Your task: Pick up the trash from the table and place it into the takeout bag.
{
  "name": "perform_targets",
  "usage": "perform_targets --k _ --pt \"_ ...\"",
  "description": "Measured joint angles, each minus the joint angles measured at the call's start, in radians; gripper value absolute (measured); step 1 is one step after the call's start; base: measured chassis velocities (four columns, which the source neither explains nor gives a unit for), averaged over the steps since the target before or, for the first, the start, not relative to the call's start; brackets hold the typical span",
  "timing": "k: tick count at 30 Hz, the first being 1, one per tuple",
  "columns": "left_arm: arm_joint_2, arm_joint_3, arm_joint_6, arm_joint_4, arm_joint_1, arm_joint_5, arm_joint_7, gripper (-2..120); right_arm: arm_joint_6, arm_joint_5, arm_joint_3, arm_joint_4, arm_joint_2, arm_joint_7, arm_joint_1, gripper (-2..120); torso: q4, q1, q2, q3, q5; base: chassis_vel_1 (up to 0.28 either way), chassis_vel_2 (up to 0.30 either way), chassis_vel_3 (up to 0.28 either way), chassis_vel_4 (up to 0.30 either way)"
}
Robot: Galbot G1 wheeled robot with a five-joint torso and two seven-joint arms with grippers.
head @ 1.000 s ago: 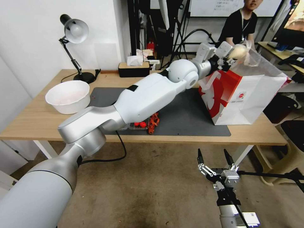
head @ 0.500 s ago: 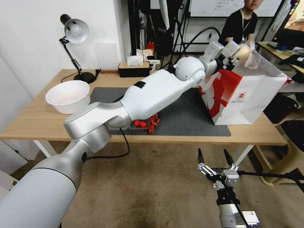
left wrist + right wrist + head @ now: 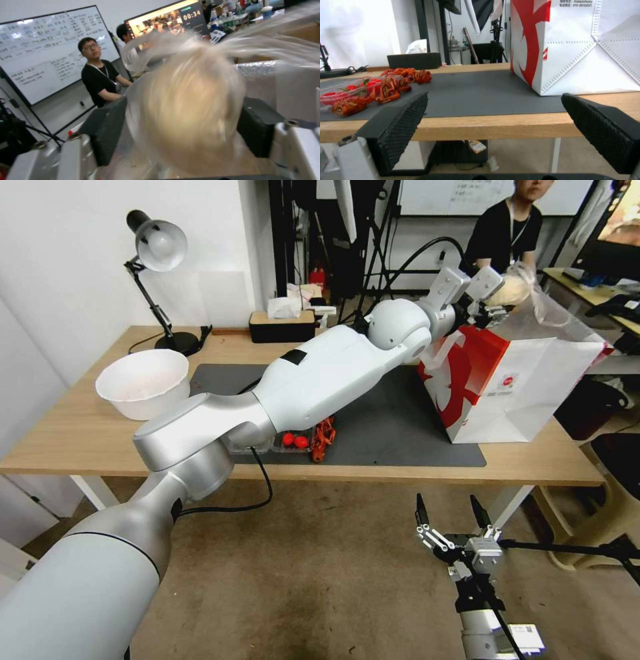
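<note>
Light-wood worktop (image 3: 80,437) is carrying the takeout bag (image 3: 527,387) while the left tool (image 3: 492,295) is releasing the bagged bun (image 3: 505,290) above its open top, and the right tool (image 3: 445,511) is hanging low, jaws wide, idle.

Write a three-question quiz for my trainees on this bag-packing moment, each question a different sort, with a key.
1. True or false: the left gripper is releasing the bagged bun above the takeout bag.
2. Which sits nearest the desk lamp? A) white bowl B) red food scraps C) takeout bag
3. Fill in: the right gripper, jaws apart, hangs below the ____ edge.

Key: 1 true; 2 A; 3 table
</note>
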Motion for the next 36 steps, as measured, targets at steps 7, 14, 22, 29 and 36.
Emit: perform_targets --k 7,14,22,29,36 --pt "0.0 -0.002 -0.003 -0.013 0.002 0.01 -0.015 99 0.0 -0.004 -0.003 0.003 0.006 0.0 -0.005 100 0.0 0.0 0.0 0.0 0.0 0.0 0.0 0.0 0.0" --pt "0.019 -0.055 0.025 -0.064 0.03 0.01 -0.05 100 0.001 -0.004 -0.003 0.006 0.007 0.001 -0.007 100 0.0 0.0 0.0 0.0 0.0 0.0 0.0 0.0 0.0" --pt "0.125 -0.134 0.062 -0.215 0.086 0.001 -0.109 100 0.0 -0.003 0.003 0.018 0.002 0.002 -0.012 100 -0.0001 0.0 0.0 0.0 -0.0002 0.0 0.0 0.0 0.0" --pt "0.279 -0.24 0.066 -0.4 0.205 -0.022 -0.159 100 -0.006 -0.006 -0.003 0.023 -0.001 0.002 -0.012 100 0.0002 0.0 0.0 0.0 -0.0005 0.0 0.0 0.0 0.0" --pt "0.338 -0.283 0.053 -0.469 0.264 -0.027 -0.173 100 -0.008 -0.009 -0.007 0.024 -0.002 0.002 -0.013 100 0.0004 0.0 0.0 0.0 -0.0006 0.0 0.0 0.0 0.0"
